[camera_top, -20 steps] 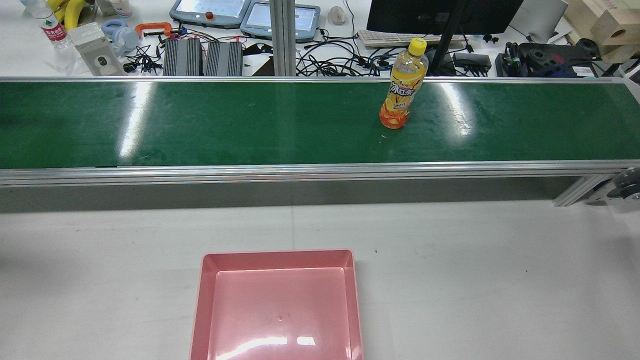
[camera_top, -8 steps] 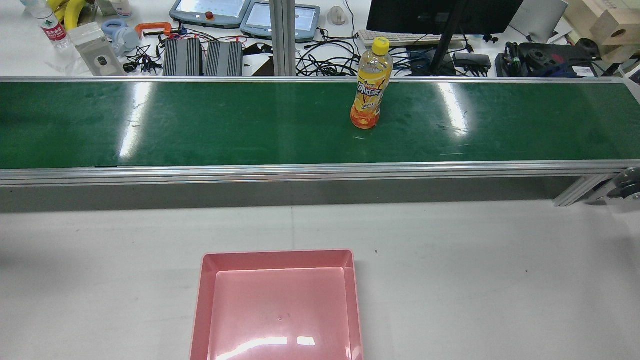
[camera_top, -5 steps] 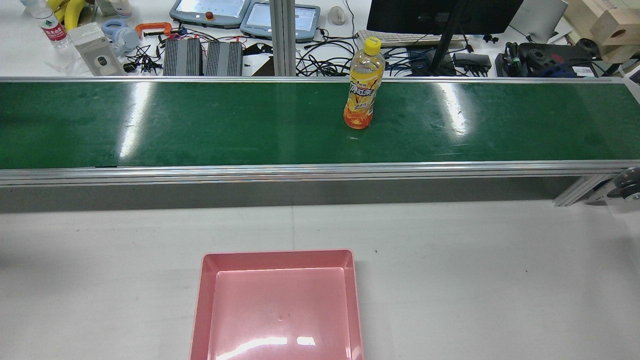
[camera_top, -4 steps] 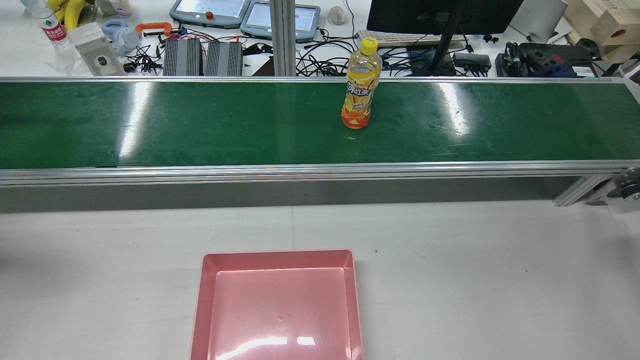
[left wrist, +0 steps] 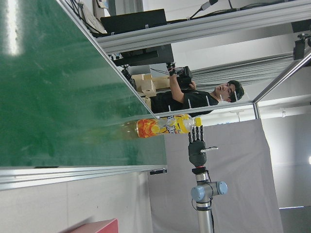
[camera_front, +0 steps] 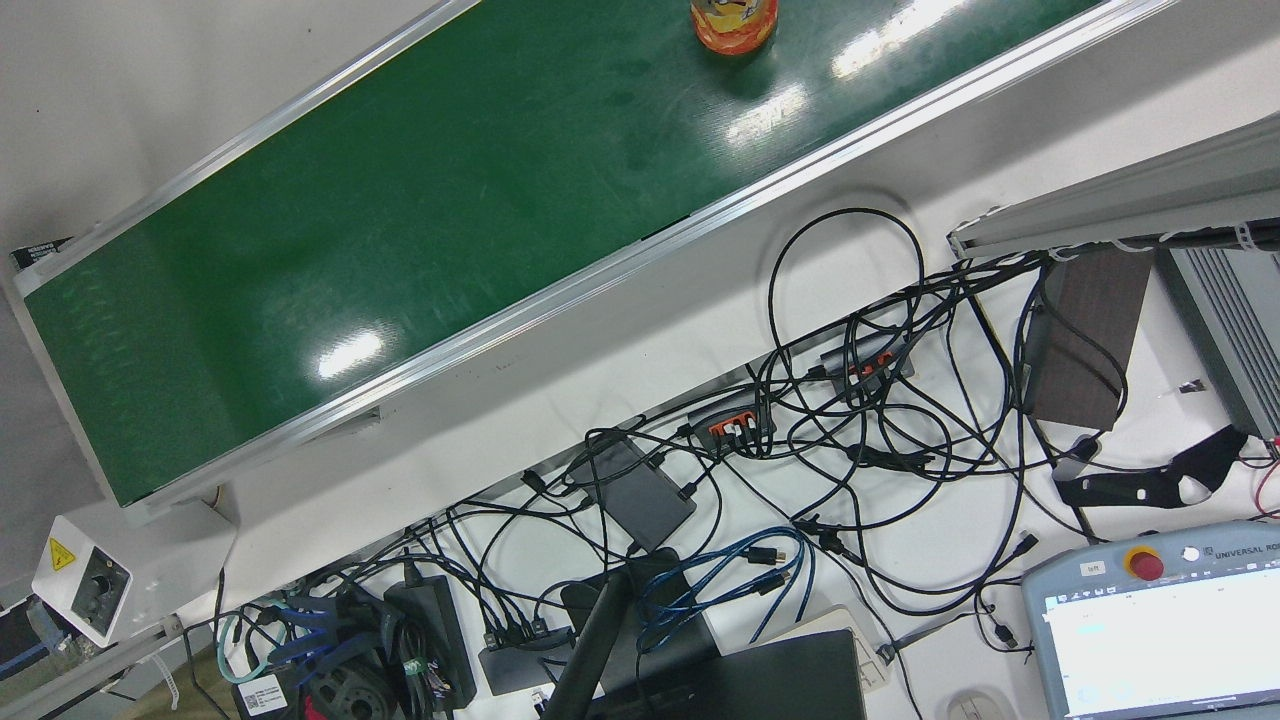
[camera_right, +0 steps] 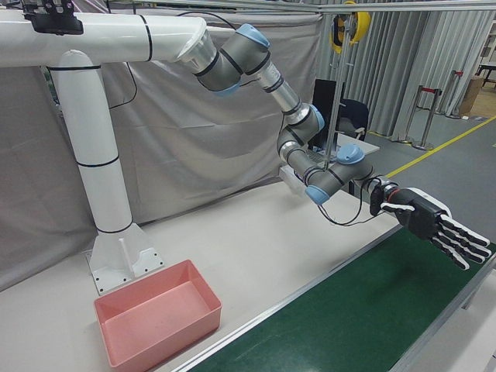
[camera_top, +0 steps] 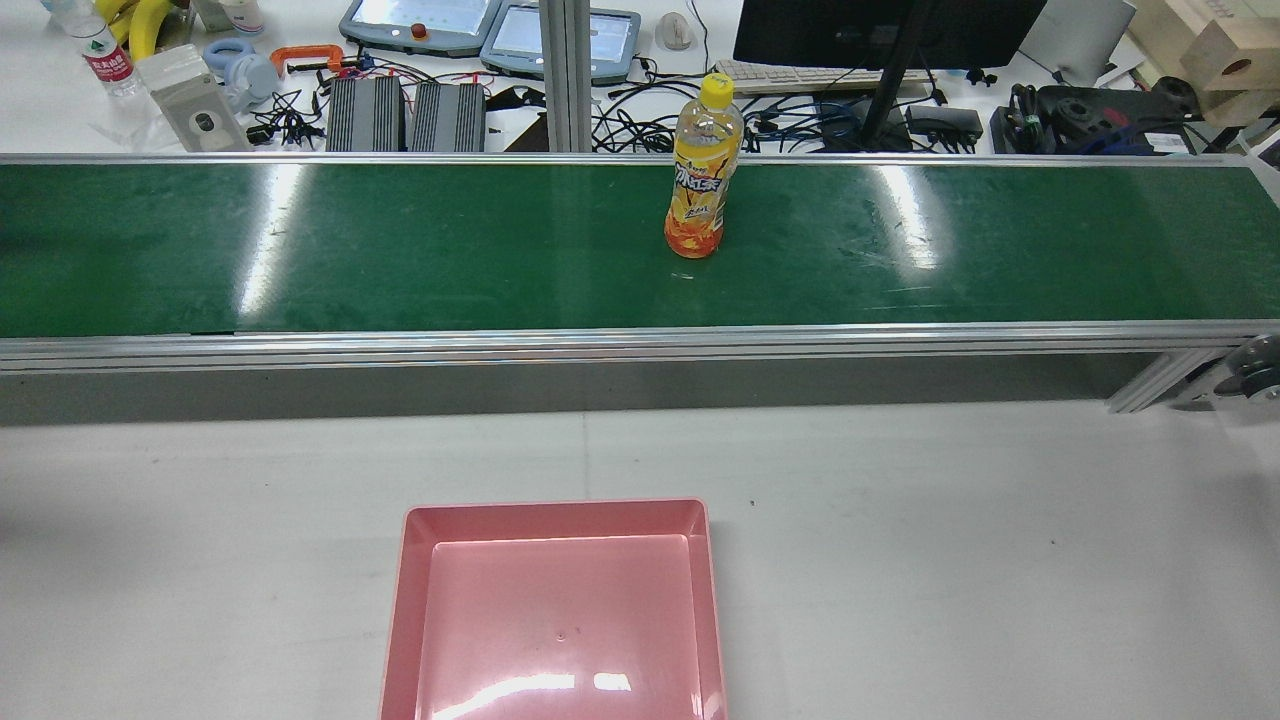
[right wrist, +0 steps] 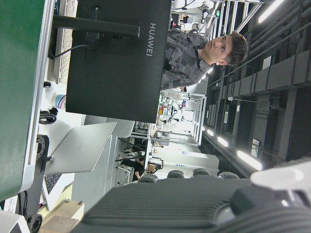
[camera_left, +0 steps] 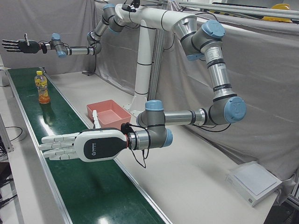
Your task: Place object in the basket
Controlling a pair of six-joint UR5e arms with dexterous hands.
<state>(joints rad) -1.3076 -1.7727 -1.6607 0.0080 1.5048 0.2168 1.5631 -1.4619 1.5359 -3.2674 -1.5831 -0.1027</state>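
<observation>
An orange drink bottle (camera_top: pixel 697 180) with a yellow cap stands upright on the green conveyor belt (camera_top: pixel 400 250), a little right of the middle. It also shows as the bottle (camera_front: pixel 734 20), the bottle (camera_left: pixel 42 87) and the bottle (left wrist: pixel 165 126). The pink basket (camera_top: pixel 555 512) sits empty on the white table in front of the belt. My white left hand (camera_left: pixel 70 145) hovers over the near belt end, open and flat. My black right hand (camera_left: pixel 18 45) is held above the far end beyond the bottle, open, also seen as the right hand (camera_right: pixel 434 225).
Aluminium rails (camera_top: pixel 600 340) edge the belt. Behind it lie a monitor (camera_top: pixel 880 30), teach pendants (camera_top: pixel 420 25), power bricks and tangled cables (camera_front: pixel 850 430). A person (left wrist: pixel 194 97) stands beyond the belt. White table (camera_top: pixel 950 560) surrounds the basket.
The bottle has travelled leftwards along the belt in the rear view, staying upright. The basket has not moved.
</observation>
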